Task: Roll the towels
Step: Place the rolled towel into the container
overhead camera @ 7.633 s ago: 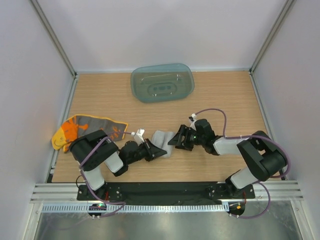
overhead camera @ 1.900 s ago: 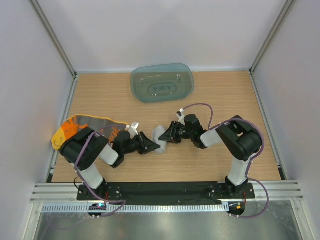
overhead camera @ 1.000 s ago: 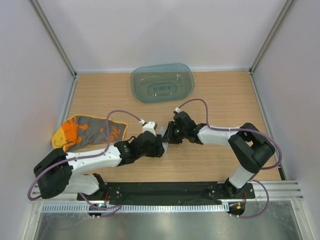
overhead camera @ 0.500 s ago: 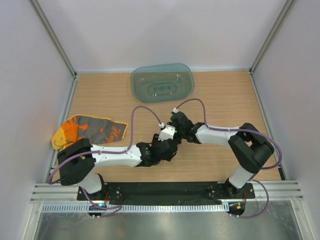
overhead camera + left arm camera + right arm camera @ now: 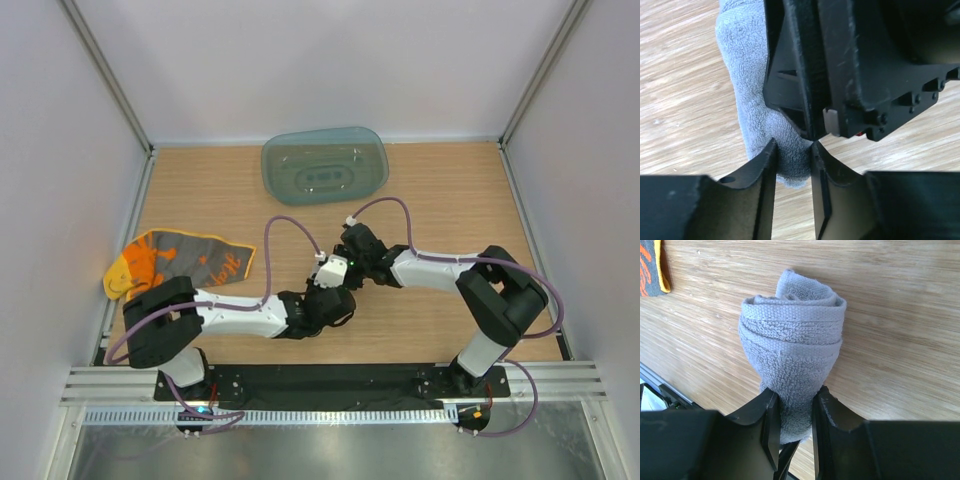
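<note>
Pointing lengthwise straight out from right fingers, rolled grey towel, gripped.

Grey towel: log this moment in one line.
grey towel: rolled | left tool: pinching it | right tool: clamping it | yellow-orange towel: flat, unrolled

Arms angled inward, left pincer facing right pincer, both jaws clamped
</note>
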Controlling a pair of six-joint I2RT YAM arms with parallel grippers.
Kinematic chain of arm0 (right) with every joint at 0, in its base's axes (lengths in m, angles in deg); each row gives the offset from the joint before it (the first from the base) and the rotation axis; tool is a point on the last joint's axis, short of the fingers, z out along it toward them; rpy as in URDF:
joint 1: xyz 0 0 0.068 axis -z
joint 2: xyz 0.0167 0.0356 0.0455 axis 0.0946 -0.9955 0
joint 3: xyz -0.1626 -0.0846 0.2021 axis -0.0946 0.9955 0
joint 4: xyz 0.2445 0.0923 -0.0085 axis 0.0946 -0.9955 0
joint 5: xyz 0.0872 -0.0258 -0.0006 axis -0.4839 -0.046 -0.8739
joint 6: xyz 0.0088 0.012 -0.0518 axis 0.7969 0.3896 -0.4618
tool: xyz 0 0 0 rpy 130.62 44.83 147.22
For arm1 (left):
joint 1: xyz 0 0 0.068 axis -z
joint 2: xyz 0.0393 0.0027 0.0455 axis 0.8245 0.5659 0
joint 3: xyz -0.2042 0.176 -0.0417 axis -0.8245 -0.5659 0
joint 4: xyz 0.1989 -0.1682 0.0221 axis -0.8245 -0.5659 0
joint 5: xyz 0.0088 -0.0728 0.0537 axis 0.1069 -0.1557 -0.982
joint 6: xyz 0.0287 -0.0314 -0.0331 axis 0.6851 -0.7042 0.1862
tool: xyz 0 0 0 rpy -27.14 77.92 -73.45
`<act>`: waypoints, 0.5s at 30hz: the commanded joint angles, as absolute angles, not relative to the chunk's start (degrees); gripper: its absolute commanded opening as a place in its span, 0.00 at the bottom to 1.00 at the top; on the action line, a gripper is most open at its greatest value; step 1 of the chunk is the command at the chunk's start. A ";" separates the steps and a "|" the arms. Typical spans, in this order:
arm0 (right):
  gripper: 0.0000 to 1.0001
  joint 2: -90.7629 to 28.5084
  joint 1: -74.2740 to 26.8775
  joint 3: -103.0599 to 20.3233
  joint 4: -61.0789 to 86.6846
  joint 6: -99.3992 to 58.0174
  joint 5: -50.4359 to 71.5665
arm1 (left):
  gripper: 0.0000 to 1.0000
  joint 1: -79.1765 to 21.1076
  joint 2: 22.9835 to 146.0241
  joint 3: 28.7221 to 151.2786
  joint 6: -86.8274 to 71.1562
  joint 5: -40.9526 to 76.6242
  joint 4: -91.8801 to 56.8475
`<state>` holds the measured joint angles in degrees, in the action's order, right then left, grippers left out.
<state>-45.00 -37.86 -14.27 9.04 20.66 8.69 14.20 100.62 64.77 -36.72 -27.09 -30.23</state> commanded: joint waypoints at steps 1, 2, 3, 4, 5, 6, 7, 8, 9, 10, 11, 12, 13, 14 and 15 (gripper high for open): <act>0.09 -46.99 -38.52 -13.81 3.82 19.87 7.31 | 0.26 14.34 101.91 60.99 -39.93 -25.59 -31.57; 0.09 -47.16 -38.43 -13.90 4.08 19.87 7.13 | 0.22 14.43 102.08 60.29 -40.29 -24.97 -31.40; 0.11 -47.25 -38.34 -13.99 4.17 19.87 6.87 | 0.16 14.43 102.17 59.93 -40.81 -24.62 -31.31; 0.15 -47.34 -38.25 -14.16 4.17 19.95 6.78 | 0.14 14.43 102.09 59.58 -41.08 -24.35 -31.14; 0.18 -47.43 -38.08 -14.25 4.08 19.78 6.69 | 0.11 14.43 102.17 59.23 -41.43 -23.74 -30.70; 0.22 -47.52 -37.99 -14.34 4.43 19.69 6.52 | 0.08 14.43 102.00 58.44 -41.52 -23.30 -30.26; 0.31 -47.52 -37.73 -14.34 4.43 19.60 6.26 | 0.08 14.51 101.74 58.00 -41.52 -22.86 -29.82; 0.35 -47.52 -37.64 -14.25 4.52 19.52 6.17 | 0.07 14.51 101.73 57.65 -41.61 -22.60 -29.12; 0.39 -47.52 -37.03 -14.25 4.52 19.25 6.17 | 0.06 14.51 101.47 57.04 -41.69 -22.16 -28.76; 0.44 -47.60 -36.67 -14.34 4.43 19.17 6.17 | 0.06 14.51 101.38 56.77 -41.70 -21.89 -28.59; 0.49 -47.69 -36.24 -14.34 4.43 18.82 5.82 | 0.06 14.43 101.30 56.59 -41.70 -21.63 -28.15; 0.52 -48.04 -35.10 -14.34 4.43 18.64 5.73 | 0.05 14.51 101.21 56.33 -41.70 -21.37 -27.97; 0.53 -48.22 -34.48 -14.25 4.43 18.29 5.46 | 0.05 14.51 101.21 56.33 -41.61 -21.19 -27.80; 0.56 -48.48 -33.78 -14.08 4.87 17.94 4.77 | 0.05 14.51 101.12 56.24 -41.69 -21.19 -27.71; 0.57 -48.92 -32.12 -13.99 5.13 17.67 4.41 | 0.04 14.43 101.03 56.24 -41.52 -21.10 -27.71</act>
<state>-46.84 -34.97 -14.38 8.97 20.09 4.58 14.46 98.48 59.52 -39.39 -27.37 -22.98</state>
